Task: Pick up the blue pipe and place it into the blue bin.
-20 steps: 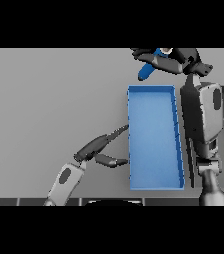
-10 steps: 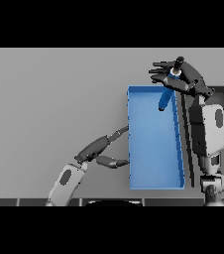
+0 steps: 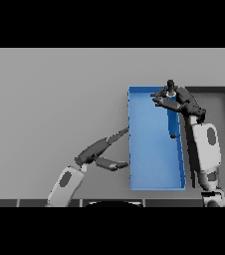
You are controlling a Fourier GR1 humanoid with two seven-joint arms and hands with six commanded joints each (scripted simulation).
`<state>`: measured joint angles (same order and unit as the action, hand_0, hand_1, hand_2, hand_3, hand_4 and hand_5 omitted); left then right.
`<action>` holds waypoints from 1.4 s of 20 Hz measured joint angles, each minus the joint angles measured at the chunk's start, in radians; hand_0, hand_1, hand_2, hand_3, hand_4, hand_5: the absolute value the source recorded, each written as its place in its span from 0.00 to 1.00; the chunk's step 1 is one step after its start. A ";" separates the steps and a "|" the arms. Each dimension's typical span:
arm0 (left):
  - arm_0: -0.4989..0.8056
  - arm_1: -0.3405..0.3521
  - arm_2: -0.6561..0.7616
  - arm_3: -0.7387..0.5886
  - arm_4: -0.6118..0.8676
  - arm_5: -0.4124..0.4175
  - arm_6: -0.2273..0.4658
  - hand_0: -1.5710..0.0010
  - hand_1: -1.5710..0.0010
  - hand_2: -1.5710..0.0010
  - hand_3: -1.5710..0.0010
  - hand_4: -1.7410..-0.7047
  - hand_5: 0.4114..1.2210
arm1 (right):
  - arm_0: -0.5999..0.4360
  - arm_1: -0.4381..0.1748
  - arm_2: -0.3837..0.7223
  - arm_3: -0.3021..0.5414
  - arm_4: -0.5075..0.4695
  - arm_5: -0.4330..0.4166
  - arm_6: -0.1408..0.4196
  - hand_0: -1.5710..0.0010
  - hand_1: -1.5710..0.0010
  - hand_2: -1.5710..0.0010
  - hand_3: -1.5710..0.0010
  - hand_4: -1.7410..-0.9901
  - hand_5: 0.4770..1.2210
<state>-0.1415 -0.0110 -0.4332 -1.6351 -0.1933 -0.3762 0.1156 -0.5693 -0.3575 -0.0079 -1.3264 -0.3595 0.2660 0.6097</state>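
Head view: the pipe [image 3: 172, 115] is held upright over the right part of the bin [image 3: 149, 144], right of centre in the frame, its dark end at the top and its lower end down near the bin floor close to the right wall. Whether it touches the floor cannot be told. The right hand [image 3: 176, 98] is curled around the pipe's upper part, fingers wrapped from the right side. The step in hand is judged to be the release: the pipe is best lowered and tipped flat along the bin's length before the fingers are spread, so it is not bounced over the right wall. The right forearm is stretched up from the lower right edge, wrist bent leftward over the bin. The left hand [image 3: 103, 152] is seen at lower centre-left, fingers straight and spread, tips near the bin's left wall, thumb apart below.
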 measured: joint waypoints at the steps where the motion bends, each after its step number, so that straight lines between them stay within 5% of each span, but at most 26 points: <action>1: 0.010 0.006 -0.001 -0.009 0.004 -0.004 -0.013 1.00 1.00 1.00 1.00 0.83 0.01 | 0.007 -0.004 0.029 0.021 0.020 -0.020 0.000 0.00 0.01 0.00 0.46 0.00 1.00; 2: 0.000 -0.001 -0.001 -0.008 0.004 -0.002 0.004 1.00 1.00 1.00 1.00 0.83 0.01 | 0.017 -0.011 0.051 0.048 0.041 -0.038 0.000 0.07 0.15 0.15 0.50 0.08 1.00; 5: 0.000 0.010 0.007 0.003 0.000 -0.002 -0.002 1.00 1.00 1.00 1.00 0.83 0.02 | -0.038 -0.068 0.171 0.176 0.009 -0.095 -0.004 0.52 0.56 0.56 0.74 0.44 1.00; 9: 0.007 0.006 0.004 0.004 0.011 -0.010 -0.007 1.00 1.00 1.00 1.00 0.83 0.02 | -0.065 -0.142 0.307 0.194 -0.023 -0.019 0.000 0.80 0.82 0.82 0.89 0.75 0.82; 12: -0.005 -0.005 0.004 -0.010 0.011 0.000 0.021 1.00 1.00 1.00 1.00 0.83 0.02 | -0.071 -0.201 0.399 0.170 -0.021 0.036 0.000 0.90 0.91 0.91 0.95 0.88 0.61; 19: -0.006 0.005 0.005 -0.010 0.003 -0.001 0.021 1.00 1.00 1.00 1.00 0.82 0.02 | -0.076 -0.233 0.464 0.165 0.009 0.041 0.000 0.98 0.98 0.98 0.99 0.94 0.35; 28: 0.006 0.001 -0.002 -0.007 -0.007 0.008 0.013 1.00 1.00 1.00 1.00 0.83 0.02 | -0.078 -0.241 0.472 0.157 0.019 0.052 -0.011 1.00 1.00 1.00 1.00 0.96 0.24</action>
<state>-0.1353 -0.0100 -0.4356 -1.6420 -0.2001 -0.3682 0.1283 -0.6473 -0.5986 0.4645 -1.1695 -0.3406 0.3176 0.5991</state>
